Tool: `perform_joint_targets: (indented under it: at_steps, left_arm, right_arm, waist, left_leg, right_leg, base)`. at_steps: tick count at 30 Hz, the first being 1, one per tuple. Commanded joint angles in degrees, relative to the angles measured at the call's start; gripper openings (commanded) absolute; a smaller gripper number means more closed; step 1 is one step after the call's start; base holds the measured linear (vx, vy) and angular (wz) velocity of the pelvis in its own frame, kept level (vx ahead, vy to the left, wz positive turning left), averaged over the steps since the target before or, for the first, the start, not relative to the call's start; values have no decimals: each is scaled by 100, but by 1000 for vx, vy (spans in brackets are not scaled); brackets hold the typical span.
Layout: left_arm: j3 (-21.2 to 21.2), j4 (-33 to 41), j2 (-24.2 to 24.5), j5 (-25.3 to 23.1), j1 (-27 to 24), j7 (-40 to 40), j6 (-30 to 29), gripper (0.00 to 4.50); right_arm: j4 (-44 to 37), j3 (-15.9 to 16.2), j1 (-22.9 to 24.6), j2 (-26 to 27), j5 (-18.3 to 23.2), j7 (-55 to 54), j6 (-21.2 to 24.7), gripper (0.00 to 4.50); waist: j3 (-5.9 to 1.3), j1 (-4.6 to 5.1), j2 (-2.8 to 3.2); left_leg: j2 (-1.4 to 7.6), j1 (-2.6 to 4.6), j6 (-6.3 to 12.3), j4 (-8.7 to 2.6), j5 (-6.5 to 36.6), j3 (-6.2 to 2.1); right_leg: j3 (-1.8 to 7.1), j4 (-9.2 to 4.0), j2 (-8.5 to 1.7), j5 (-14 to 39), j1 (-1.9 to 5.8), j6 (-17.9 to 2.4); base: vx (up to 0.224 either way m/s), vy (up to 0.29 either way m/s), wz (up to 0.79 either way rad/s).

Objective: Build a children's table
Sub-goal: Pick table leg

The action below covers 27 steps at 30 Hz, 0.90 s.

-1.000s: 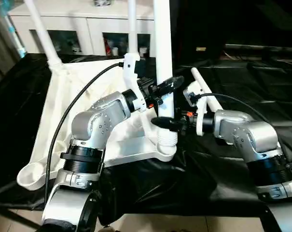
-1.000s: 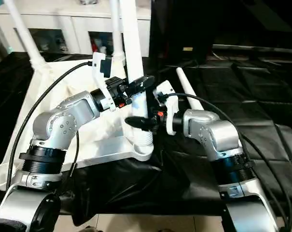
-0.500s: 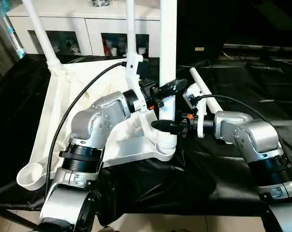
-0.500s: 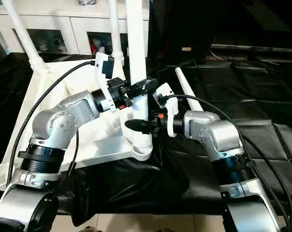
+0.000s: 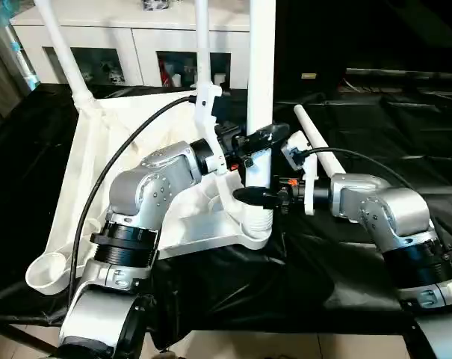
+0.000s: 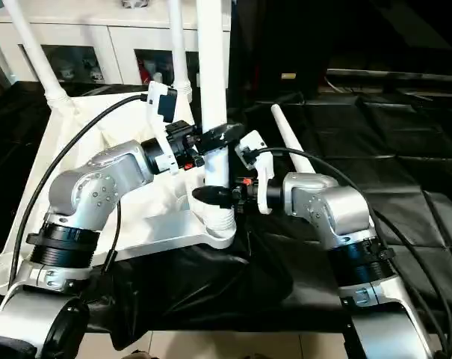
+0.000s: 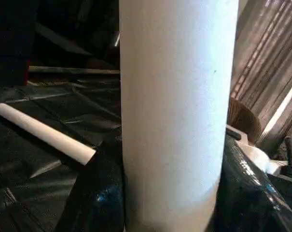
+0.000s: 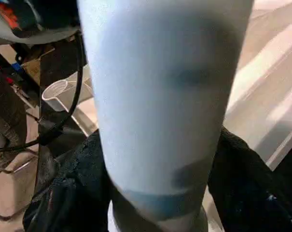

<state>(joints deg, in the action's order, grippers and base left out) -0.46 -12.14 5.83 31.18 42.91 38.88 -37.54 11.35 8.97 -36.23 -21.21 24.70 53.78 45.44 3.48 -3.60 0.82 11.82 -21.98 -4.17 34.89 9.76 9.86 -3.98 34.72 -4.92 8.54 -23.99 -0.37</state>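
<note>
A: Inward, both forearms bend; left gripper (image 5: 257,140) and right gripper (image 5: 254,197) clamp fingers on the upright leg (image 6: 212,75).

B: Yes; white tube stands in corner socket (image 5: 257,228) of the upturned tabletop (image 5: 98,172).

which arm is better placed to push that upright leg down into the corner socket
Left, probably. The left gripper clamps the upright leg higher up; the right gripper sits just above the socket.
</note>
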Motion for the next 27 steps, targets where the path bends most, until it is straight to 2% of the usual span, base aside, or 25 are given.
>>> perform_joint_targets:
  at_steps: [1,8,16,18,21,23,27]
  left_arm:
    - [-41,167,28,12,75,107,5,186]
    - [-34,149,50,1,79,112,25,186]
    - [-56,217,44,51,81,188,-39,186]
    - [-59,247,32,72,70,194,-55,186]
    - [-58,262,24,80,63,196,-58,186]
    - [-51,247,19,80,66,199,-45,186]
    - [-40,246,28,84,67,203,-42,186]
  right_arm:
    - [-30,-47,-36,-98,-30,-21,36,308]
    - [-205,14,21,-216,44,168,138,321]
    - [-11,-88,-43,-118,30,52,67,321]
    - [7,-102,-55,-104,59,68,74,292]
    - [-1,-99,-52,-99,82,90,97,282]
    - [24,-102,-51,-89,110,119,123,254]
    - [63,-107,-58,-85,90,96,112,225]
  waist:
    - [-473,-28,-81]
    - [-473,-37,-85]
    - [-480,-31,-85]
    - [-478,-32,-86]
    - [-475,-32,-85]
    - [-473,-35,-111]
    - [-473,-32,-101]
  left_leg:
    - [39,55,160,-356,912,22]
    - [36,52,180,-350,921,26]
    - [40,54,182,-347,874,25]
    - [39,55,184,-348,866,25]
    - [43,54,178,-352,903,23]
    - [39,49,184,-351,900,26]
    - [41,46,183,-352,876,24]
  right_leg:
    - [179,-392,-216,1454,383,-1082]
    - [182,-397,-220,1486,389,-1067]
    - [180,-386,-220,1435,383,-1106]
    - [181,-382,-215,1401,383,-1113]
    - [179,-385,-219,1450,386,-1101]
    - [180,-391,-222,1503,388,-1073]
    - [180,-386,-218,1468,384,-1070]
  base:
    - [0,0,0]
    - [0,0,0]
    - [0,0,0]
    - [0,0,0]
    - [0,0,0]
    - [0,0,0]
    - [0,0,0]
